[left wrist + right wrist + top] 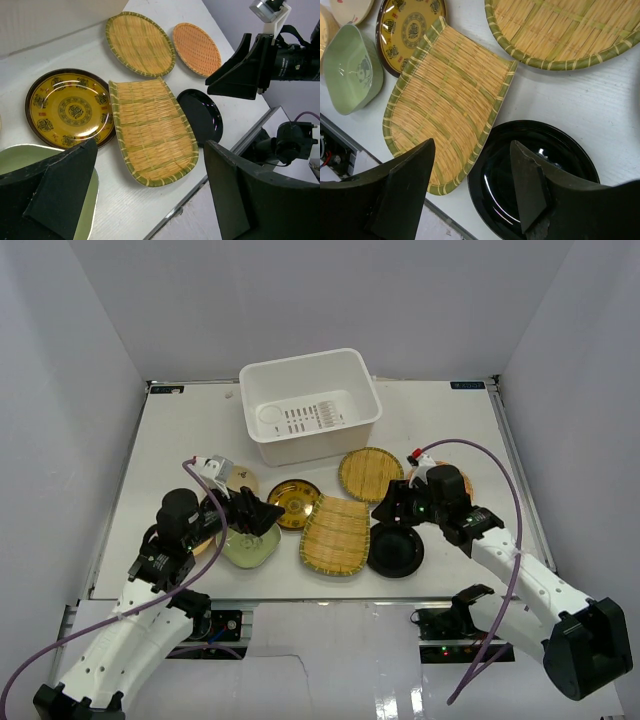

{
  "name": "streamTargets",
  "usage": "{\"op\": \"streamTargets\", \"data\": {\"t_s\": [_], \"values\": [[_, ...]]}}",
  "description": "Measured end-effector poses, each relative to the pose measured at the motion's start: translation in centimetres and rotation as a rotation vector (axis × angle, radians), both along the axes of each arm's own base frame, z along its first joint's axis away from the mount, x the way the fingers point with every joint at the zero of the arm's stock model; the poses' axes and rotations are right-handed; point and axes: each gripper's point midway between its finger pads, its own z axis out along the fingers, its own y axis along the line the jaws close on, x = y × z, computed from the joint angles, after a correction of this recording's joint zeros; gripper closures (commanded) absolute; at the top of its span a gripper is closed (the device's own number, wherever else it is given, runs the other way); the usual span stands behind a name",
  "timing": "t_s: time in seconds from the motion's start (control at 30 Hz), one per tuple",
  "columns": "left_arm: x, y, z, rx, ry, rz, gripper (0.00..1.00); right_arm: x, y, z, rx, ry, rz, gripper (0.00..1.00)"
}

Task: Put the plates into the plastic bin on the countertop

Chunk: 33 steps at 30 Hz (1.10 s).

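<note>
The white plastic bin (310, 405) stands at the back of the countertop (180, 440) with no plates in it. In front lie a gold patterned plate (294, 503), a pale green squarish dish (250, 545), a bamboo tray (337, 534), a round bamboo tray (370, 473), a glossy black plate (396, 548), a beige plate (240, 478) and an orange woven plate (196, 47). My left gripper (262, 517) is open and empty, above the green dish (90, 200). My right gripper (385, 508) is open and empty, above the black plate next to the bamboo tray (445, 100).
The table's front edge (200, 172) runs just below both grippers. Grey walls enclose the table on three sides. A tan dish (325, 30) lies at the far left, mostly hidden under my left arm. The two grippers face each other across the bamboo tray.
</note>
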Motion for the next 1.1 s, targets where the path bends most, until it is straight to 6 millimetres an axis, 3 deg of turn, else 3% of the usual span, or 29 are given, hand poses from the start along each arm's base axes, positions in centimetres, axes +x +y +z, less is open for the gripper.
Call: {"op": "streamTargets", "data": {"t_s": [0.43, 0.73, 0.9, 1.0, 1.03, 1.07, 1.1], "values": [[0.3, 2.5, -1.5, 0.026, 0.247, 0.214, 0.02, 1.0, 1.6, -3.7, -0.061, 0.047, 0.013, 0.41], [-0.3, 3.8, -4.3, 0.065, 0.404, 0.316, 0.02, 2.1, 3.0, -6.9, -0.068, 0.1, 0.028, 0.44], [-0.8, 5.7, -5.6, 0.092, 0.464, 0.431, 0.03, 2.3, 3.6, -8.7, -0.073, 0.135, 0.033, 0.48], [-1.3, 6.9, -6.6, 0.097, 0.519, 0.513, 0.03, 2.6, 3.9, -9.2, -0.062, 0.133, 0.034, 0.63], [-1.5, 7.2, -6.9, 0.099, 0.541, 0.541, 0.03, 2.7, 4.0, -9.3, -0.056, 0.137, 0.03, 0.72], [-1.7, 7.5, -7.3, 0.103, 0.566, 0.564, 0.03, 2.7, 4.2, -9.2, -0.041, 0.136, 0.033, 0.91], [-2.0, 7.8, -7.8, 0.108, 0.594, 0.59, 0.03, 2.8, 4.5, -9.0, -0.02, 0.141, 0.022, 0.92]]}}
